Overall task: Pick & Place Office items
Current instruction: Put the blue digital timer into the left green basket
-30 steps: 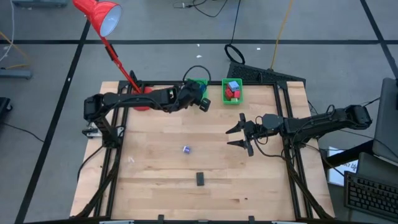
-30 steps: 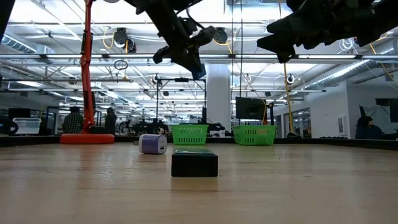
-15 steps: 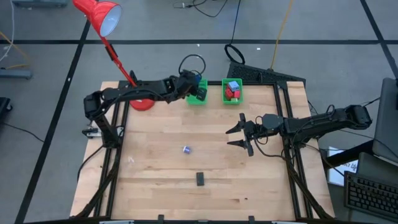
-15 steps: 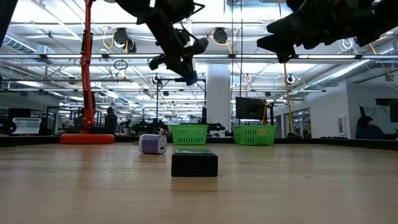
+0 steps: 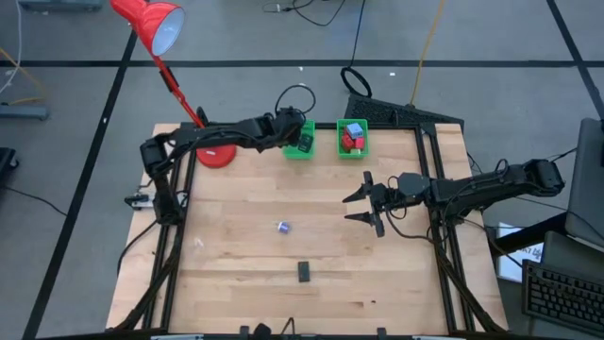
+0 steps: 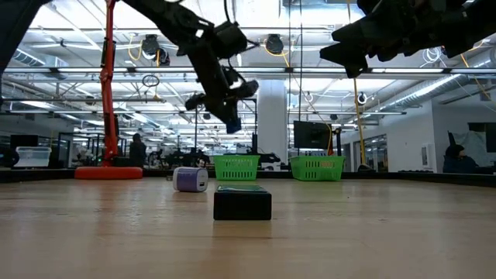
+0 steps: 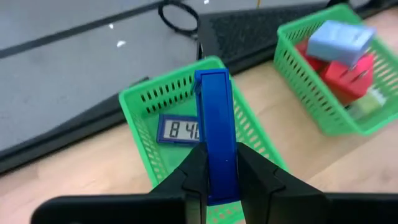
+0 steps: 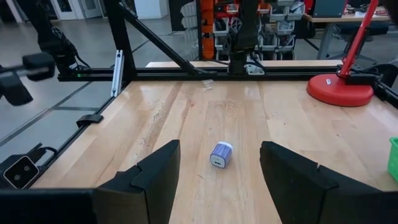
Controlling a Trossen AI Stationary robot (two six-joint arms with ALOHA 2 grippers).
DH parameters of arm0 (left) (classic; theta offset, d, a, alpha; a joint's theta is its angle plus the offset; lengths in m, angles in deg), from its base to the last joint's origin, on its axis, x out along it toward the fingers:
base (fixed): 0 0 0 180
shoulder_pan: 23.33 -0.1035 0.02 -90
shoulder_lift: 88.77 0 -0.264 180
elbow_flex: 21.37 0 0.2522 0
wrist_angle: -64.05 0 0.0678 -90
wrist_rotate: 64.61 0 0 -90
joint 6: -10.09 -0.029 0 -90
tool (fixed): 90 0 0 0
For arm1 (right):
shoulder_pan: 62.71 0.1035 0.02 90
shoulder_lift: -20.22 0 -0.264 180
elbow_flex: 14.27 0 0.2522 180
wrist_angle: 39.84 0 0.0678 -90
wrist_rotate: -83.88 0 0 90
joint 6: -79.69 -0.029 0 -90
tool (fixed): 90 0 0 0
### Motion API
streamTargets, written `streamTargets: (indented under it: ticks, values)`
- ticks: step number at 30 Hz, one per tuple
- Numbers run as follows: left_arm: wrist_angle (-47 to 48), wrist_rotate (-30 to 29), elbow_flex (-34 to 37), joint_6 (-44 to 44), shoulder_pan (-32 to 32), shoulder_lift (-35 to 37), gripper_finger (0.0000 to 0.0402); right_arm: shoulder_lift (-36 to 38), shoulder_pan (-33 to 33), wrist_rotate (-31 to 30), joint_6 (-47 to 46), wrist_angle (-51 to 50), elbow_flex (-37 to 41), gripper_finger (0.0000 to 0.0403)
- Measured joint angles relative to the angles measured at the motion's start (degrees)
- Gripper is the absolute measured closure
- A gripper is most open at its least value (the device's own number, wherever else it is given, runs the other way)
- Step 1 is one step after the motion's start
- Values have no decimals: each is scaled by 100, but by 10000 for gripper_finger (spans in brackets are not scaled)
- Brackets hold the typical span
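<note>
Blue oblong (image 7: 214, 134) pinched in left pincer (image 7: 217, 177) (over green basket (image 7: 140, 102)).

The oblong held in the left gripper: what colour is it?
Dark blue. The oblong shows best in the left wrist view, clamped upright above a green basket.

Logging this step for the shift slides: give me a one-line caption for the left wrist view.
Left gripper holds a dark blue oblong upright above the green basket containing a small digital display.
</note>
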Motion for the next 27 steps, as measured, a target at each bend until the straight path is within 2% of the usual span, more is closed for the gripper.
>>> streamTargets:
  ticks: [15,27]
  values:
    - [-36,394,0,150,-36,-763,348,-2,-27,17,22,-5,0,193]
    - [-4,533,0,256,-36,-849,346,-2,-27,4,22,-5,0,193]
